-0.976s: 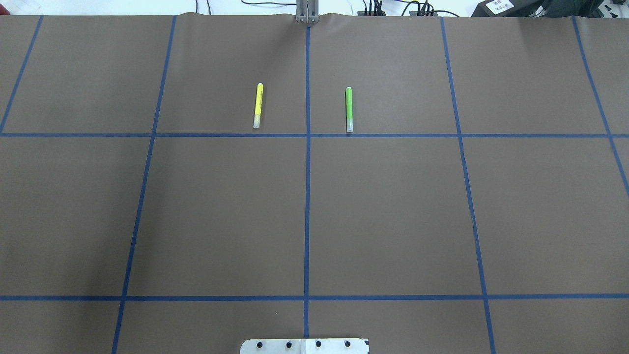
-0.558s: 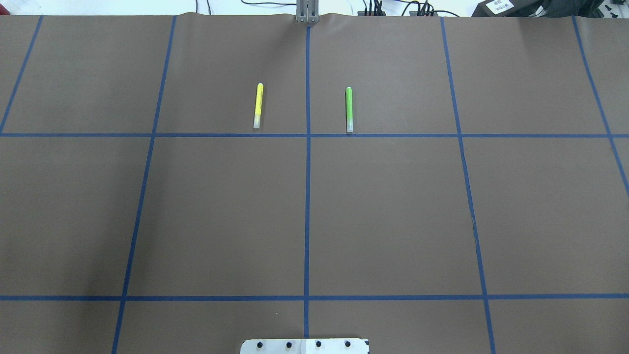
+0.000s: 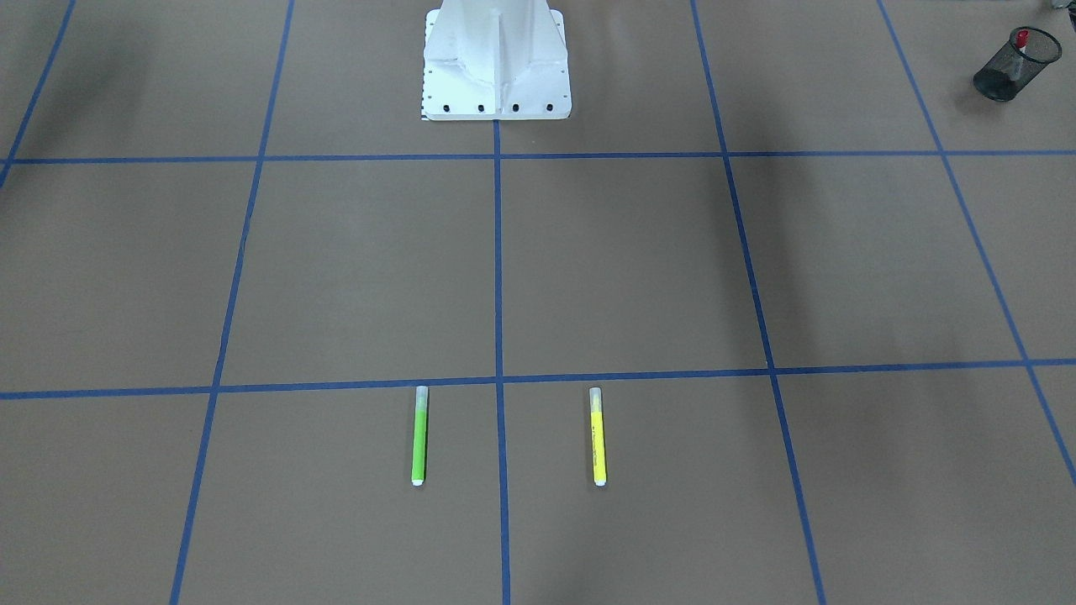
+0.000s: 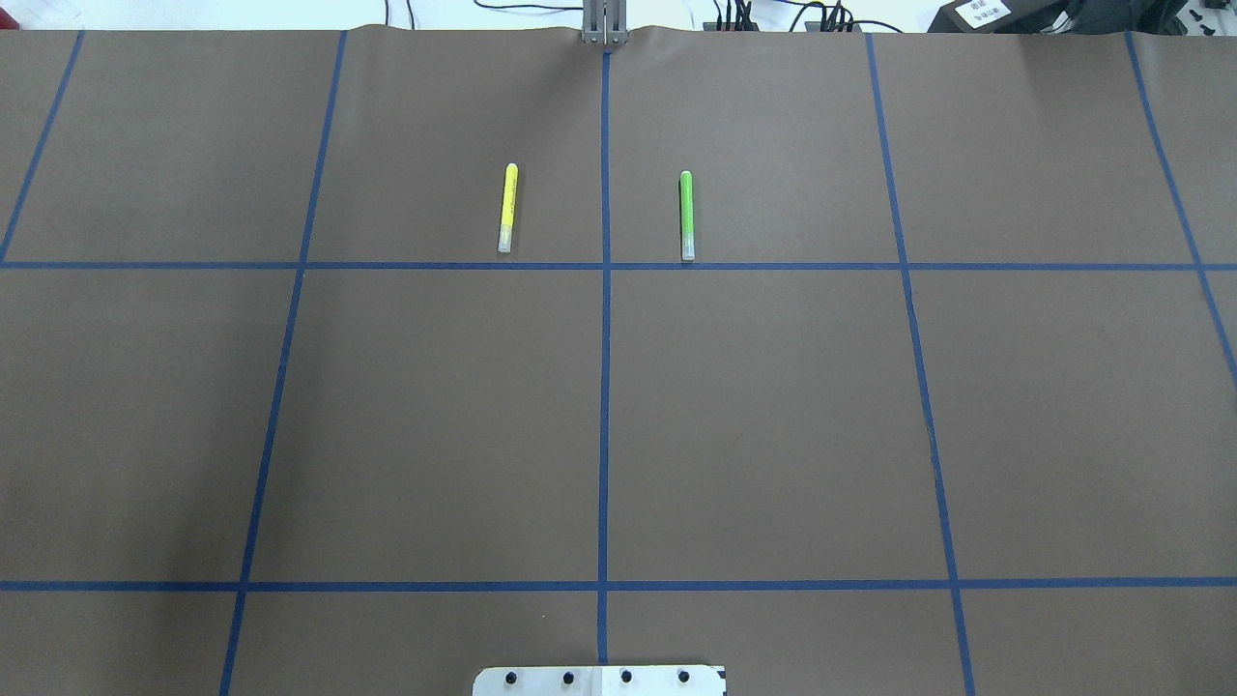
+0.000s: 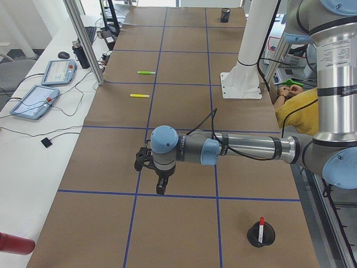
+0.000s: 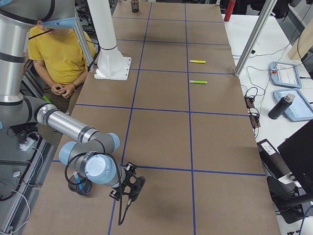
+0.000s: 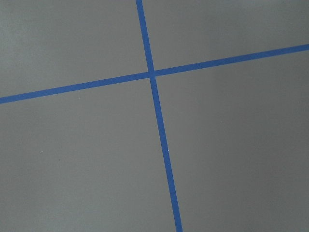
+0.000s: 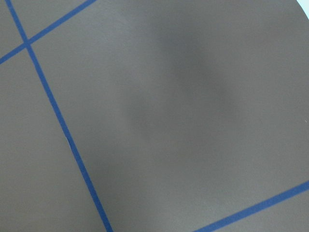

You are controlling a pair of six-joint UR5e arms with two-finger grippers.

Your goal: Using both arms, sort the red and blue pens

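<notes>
Red-capped white pen [image 5: 260, 225] sits in a black mesh cup [image 5: 261, 239]. Left hand [image 5: 160, 188], right hand [image 6: 129, 198]: both empty; whether they are open or closed, I cannot tell.

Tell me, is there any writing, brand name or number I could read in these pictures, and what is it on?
Nothing can be read for certain.
White label on the black box: printed characters, too small to read.
Yellow marker: dark print along the barrel, too small to read.
Handheld screen and second screen: display contents blurred, unreadable.
</notes>
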